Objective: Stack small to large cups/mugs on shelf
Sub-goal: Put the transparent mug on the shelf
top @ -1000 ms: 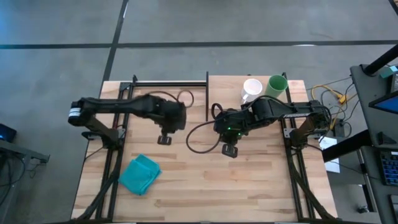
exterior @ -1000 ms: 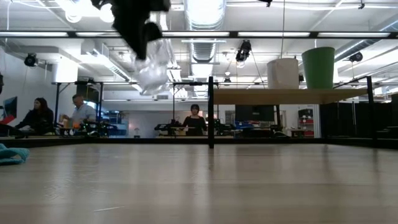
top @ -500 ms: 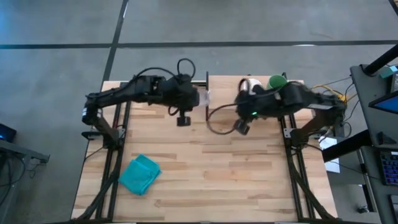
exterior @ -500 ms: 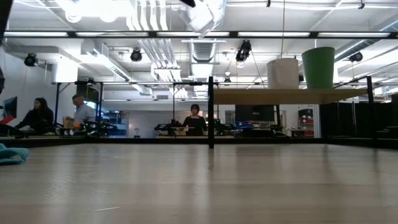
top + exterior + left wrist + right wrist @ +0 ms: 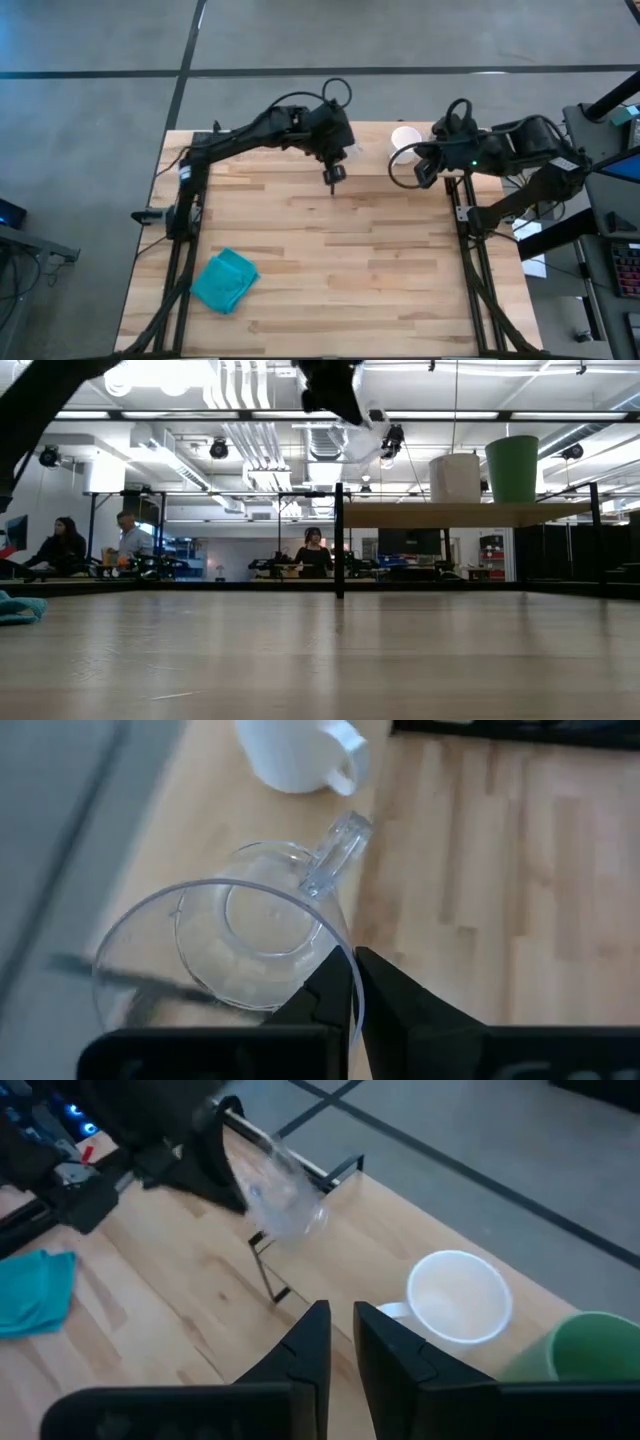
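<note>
Left end effector (image 5: 352, 988) clamped on the rim of the glass (image 5: 235, 945), tipped, held above the shelf (image 5: 330, 1260) beside the mug (image 5: 458, 1297) — handle toward it. Mug and green cup (image 5: 588, 1348) upright on the shelf's right part. Right end effector (image 5: 340, 1342) nearly closed, empty, raised over that end — farther from the glass.

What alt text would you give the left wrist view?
The left gripper pinches the rim of a clear glass mug, held above the light-wood shelf. A white mug stands on the shelf beyond it.
</note>
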`<act>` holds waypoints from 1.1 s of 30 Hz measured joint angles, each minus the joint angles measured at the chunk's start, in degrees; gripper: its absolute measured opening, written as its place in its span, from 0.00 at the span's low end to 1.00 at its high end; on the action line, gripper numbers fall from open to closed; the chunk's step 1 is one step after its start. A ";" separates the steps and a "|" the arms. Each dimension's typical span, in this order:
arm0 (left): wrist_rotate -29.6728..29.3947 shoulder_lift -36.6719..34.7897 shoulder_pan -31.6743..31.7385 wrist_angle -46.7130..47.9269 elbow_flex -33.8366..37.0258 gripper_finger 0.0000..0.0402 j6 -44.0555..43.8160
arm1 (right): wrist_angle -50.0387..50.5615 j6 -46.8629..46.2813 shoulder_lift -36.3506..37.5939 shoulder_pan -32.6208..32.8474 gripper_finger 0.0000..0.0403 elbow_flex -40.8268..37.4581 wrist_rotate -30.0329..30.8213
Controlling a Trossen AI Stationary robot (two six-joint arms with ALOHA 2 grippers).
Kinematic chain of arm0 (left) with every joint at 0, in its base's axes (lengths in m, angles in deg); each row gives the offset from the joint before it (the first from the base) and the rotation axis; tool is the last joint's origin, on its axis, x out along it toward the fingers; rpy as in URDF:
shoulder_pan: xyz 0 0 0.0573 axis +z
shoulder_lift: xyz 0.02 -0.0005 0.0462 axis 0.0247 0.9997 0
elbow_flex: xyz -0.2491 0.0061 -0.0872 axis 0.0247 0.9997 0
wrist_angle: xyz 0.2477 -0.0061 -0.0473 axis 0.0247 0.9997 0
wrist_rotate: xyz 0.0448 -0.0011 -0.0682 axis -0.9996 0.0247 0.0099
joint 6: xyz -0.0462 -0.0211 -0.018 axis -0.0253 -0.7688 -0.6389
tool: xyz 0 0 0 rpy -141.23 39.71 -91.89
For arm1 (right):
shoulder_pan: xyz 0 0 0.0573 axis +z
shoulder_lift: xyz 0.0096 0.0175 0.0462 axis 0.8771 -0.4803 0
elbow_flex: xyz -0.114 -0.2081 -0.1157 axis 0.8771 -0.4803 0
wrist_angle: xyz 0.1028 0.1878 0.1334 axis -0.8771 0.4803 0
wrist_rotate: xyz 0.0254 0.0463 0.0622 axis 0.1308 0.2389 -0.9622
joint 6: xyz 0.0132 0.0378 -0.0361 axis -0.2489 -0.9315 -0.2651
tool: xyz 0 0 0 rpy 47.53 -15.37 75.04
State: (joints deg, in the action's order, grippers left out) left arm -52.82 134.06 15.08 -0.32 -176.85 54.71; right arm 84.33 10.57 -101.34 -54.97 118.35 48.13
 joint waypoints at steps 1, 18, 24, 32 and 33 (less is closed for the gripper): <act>1.96 1.03 0.30 0.06 -0.53 0.00 -1.08 | 0.03 0.18 0.49 0.00 0.11 -0.53 0.19; 6.51 4.88 3.42 -2.23 -1.73 0.00 -5.48 | 0.04 -0.43 2.91 0.00 0.11 -11.59 0.29; 6.48 4.88 3.77 -2.32 -1.10 0.00 -5.50 | -0.22 -2.89 2.91 0.00 0.11 -13.88 0.27; 6.48 4.90 3.94 -2.31 2.63 0.00 -5.51 | -1.92 -2.88 2.89 0.01 0.11 -14.30 0.17; 6.48 4.92 3.96 -2.60 2.74 0.00 -5.48 | -2.26 -2.88 2.91 0.00 0.11 -14.27 0.17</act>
State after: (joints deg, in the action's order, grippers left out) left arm -46.34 138.98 19.04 -2.93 -174.10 49.23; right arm 82.07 7.69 -98.42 -54.97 104.08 48.29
